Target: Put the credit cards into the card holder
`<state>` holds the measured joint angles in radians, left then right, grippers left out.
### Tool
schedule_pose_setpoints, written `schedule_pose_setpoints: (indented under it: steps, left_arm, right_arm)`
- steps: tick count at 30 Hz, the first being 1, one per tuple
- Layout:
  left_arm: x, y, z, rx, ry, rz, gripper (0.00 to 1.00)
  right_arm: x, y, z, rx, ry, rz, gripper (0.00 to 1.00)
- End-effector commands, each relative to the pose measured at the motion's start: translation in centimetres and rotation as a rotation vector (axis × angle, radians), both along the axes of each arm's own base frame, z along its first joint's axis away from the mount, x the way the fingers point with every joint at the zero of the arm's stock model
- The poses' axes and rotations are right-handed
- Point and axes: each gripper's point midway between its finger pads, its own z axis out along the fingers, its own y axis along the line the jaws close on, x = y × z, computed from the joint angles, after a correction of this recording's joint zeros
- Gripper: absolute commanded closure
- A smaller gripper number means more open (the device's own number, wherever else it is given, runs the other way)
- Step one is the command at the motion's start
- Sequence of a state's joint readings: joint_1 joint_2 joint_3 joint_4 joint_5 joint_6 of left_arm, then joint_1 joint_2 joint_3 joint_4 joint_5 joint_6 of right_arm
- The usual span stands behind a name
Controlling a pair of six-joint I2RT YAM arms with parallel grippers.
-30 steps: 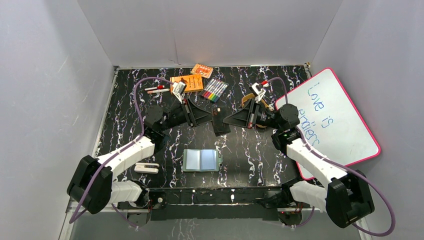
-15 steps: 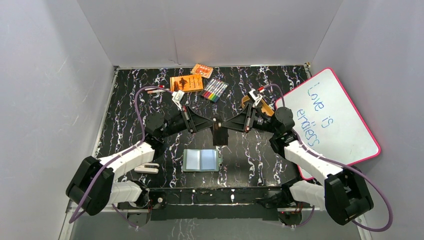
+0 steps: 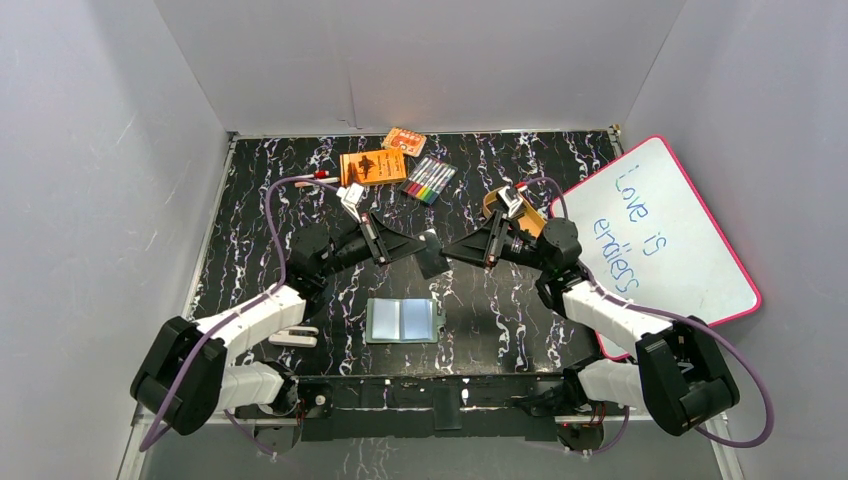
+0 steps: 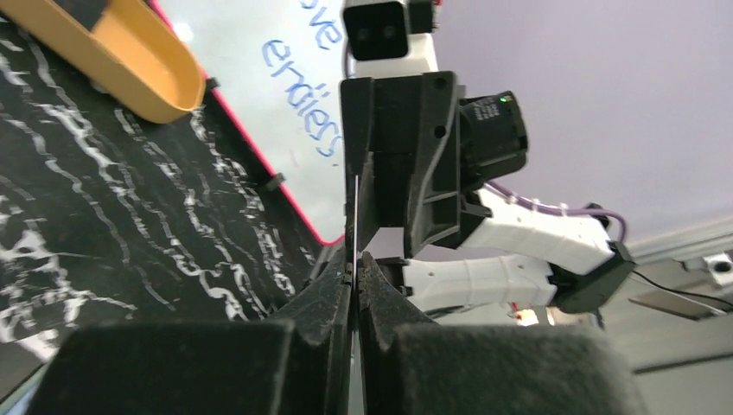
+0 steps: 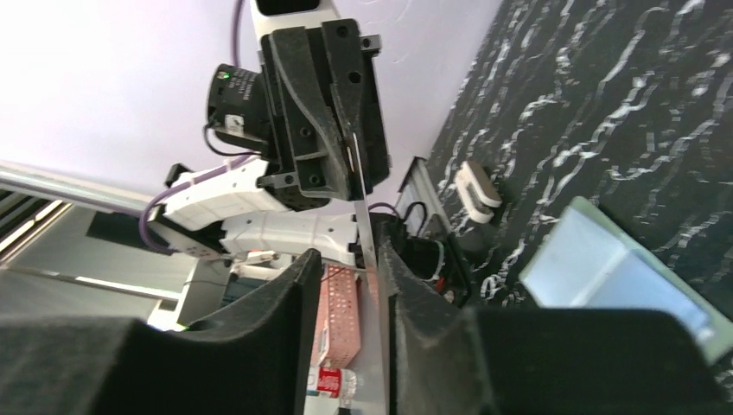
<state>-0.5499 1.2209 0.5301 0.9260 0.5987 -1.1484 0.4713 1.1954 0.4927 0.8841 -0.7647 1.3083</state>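
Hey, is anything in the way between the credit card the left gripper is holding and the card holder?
Nothing visible. The left gripper holds the credit card in the air just beyond the open card holder, only bare table between. The right gripper, jaws open, flanks the card's other end.

Counter (image 3: 250, 210): black, white marbling. Card holder (image 3: 402, 320): sage green, pale blue sleeves. Credit card (image 3: 430, 259): dark grey-black. Whiteboard (image 3: 690, 270): white, pink rim, blue lettering. Boxes (image 3: 372, 166): orange.
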Motion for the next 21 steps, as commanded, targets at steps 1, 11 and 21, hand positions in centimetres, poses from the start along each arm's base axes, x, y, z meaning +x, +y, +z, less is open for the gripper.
schedule_pose_setpoints:
  steps: [1,11,21]
  left_arm:
    - [1.7,1.3,0.1,0.097,-0.075,0.101,1.0]
    - [-2.0,0.5,2.1,0.056,-0.165,-0.125,1.0]
    - [-3.3,0.3,3.5,0.007,-0.187,-0.209,1.0]
  right_arm:
    - [1.2,-0.8,0.1,-0.061,-0.126,-0.057,0.56]
    - [-0.6,-0.2,1.2,-0.154,-0.307,0.113,0.48]
    - [-2.3,1.5,2.2,-0.145,-0.346,0.2,0.61]
